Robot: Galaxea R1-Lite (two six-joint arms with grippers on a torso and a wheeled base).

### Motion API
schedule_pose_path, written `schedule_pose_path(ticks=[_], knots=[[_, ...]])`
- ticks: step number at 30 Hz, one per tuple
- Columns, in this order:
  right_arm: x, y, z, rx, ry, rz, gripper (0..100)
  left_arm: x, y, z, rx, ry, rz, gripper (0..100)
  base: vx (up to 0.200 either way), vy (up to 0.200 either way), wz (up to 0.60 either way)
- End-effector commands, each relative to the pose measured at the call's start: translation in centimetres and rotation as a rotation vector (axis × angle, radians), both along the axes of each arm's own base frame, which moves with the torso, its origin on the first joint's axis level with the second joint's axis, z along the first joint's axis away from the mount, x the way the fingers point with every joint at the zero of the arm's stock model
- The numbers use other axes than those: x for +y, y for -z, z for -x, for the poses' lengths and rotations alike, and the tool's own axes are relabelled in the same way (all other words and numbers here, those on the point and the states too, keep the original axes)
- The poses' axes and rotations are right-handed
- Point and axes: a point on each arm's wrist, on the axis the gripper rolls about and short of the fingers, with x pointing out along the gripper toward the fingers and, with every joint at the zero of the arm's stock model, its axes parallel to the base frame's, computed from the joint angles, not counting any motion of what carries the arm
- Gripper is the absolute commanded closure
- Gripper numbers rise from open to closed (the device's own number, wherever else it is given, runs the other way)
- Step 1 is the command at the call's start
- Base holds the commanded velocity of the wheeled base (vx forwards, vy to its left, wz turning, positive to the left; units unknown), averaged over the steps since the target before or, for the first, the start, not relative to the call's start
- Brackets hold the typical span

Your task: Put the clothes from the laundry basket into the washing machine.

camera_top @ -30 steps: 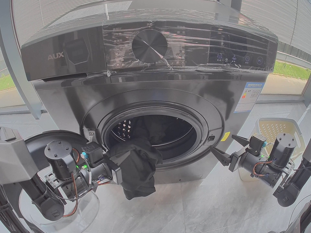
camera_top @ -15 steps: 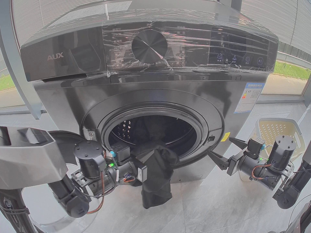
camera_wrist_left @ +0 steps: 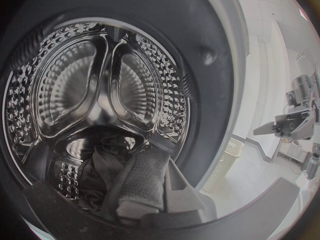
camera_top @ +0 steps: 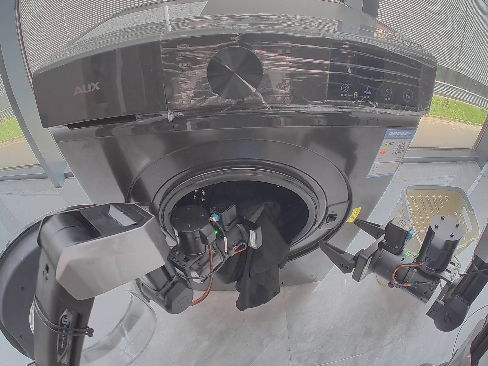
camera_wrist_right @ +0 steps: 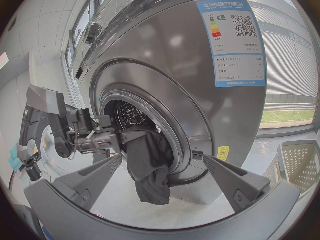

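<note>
One washing machine (camera_top: 254, 143), with one round dial (camera_top: 235, 72), one open door (camera_top: 12, 285), one blue label (camera_top: 390, 152) and one yellow sticker (camera_top: 354, 214). One laundry basket (camera_top: 437, 204). One dark garment (camera_top: 264, 275) at the opening; the crumpled clothes (camera_wrist_left: 96, 174) inside the drum cannot be counted.

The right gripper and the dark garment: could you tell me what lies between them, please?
In the head view, only the washing machine's front panel separates the right gripper from the dark garment.

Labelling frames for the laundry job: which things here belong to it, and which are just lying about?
Job: dark garment, left gripper holding it, washing machine, clothes in its drum, laundry basket.
Just about: energy label, floor tiles, open right gripper.
</note>
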Motion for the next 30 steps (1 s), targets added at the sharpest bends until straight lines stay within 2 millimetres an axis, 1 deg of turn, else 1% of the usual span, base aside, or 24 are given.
schedule_pose_path(ticks=[1, 4, 5, 8, 9, 11, 12, 16, 20, 23, 26, 27, 30], knots=[[0.1, -0.1, 0.1, -0.006, -0.006, -0.004, 0, -1.2, 4.1, -2.6, 0.038, -0.022, -0.023, 100, 0.000, 0.000, 0.00], [0.1, -0.1, 0.1, -0.006, -0.006, -0.004, 0, -1.5, 4.6, -3.2, 0.055, -0.019, -0.036, 100, 0.000, 0.000, 0.00], [0.1, -0.1, 0.1, -0.006, -0.006, -0.004, 0, -1.3, 4.5, -3.6, 0.051, -0.026, -0.034, 100, 0.000, 0.000, 0.00], [0.1, -0.1, 0.1, -0.006, -0.007, -0.002, 0, -1.5, 3.5, -5.3, 0.036, -0.047, -0.015, 100, 0.000, 0.000, 0.00], [0.1, -0.1, 0.1, -0.006, -0.007, -0.002, 0, -1.6, 2.8, -6.1, 0.033, -0.059, -0.009, 100, 0.000, 0.000, 0.00], [0.2, -0.1, 0.1, -0.005, -0.008, -0.002, 0, -1.6, 2.3, -6.9, 0.035, -0.079, -0.008, 100, 0.000, 0.000, 0.00], [0.2, 0.0, 0.1, -0.002, -0.010, 0.000, 0, -1.7, 1.7, -7.6, 0.036, -0.113, -0.004, 100, 0.000, 0.000, 0.00], [0.2, -0.1, 0.1, -0.004, -0.010, -0.001, 0, -2.0, 0.9, -9.7, 0.032, -0.169, 0.002, 100, 0.000, 0.000, 0.00], [0.2, 0.0, 0.1, -0.001, -0.010, 0.001, 0, -2.2, 1.1, -11.4, 0.038, -0.209, 0.000, 100, 0.000, 0.000, 0.00], [0.2, 0.1, 0.1, 0.002, -0.010, 0.002, 0, -2.5, 1.0, -12.3, 0.037, -0.221, 0.005, 100, 0.000, 0.000, 0.00], [0.2, 0.1, 0.0, 0.002, -0.010, 0.002, 0, -2.1, 0.7, -14.0, 0.016, -0.286, 0.032, 100, 0.000, 0.000, 0.00], [0.2, 0.1, 0.0, 0.002, -0.010, 0.002, 0, -1.9, 0.7, -14.3, 0.013, -0.294, 0.035, 100, 0.000, 0.000, 0.00], [0.2, 0.1, 0.0, 0.000, -0.010, 0.001, 0, -1.9, 0.6, -14.5, 0.013, -0.297, 0.035, 100, 0.000, 0.000, 0.00]])
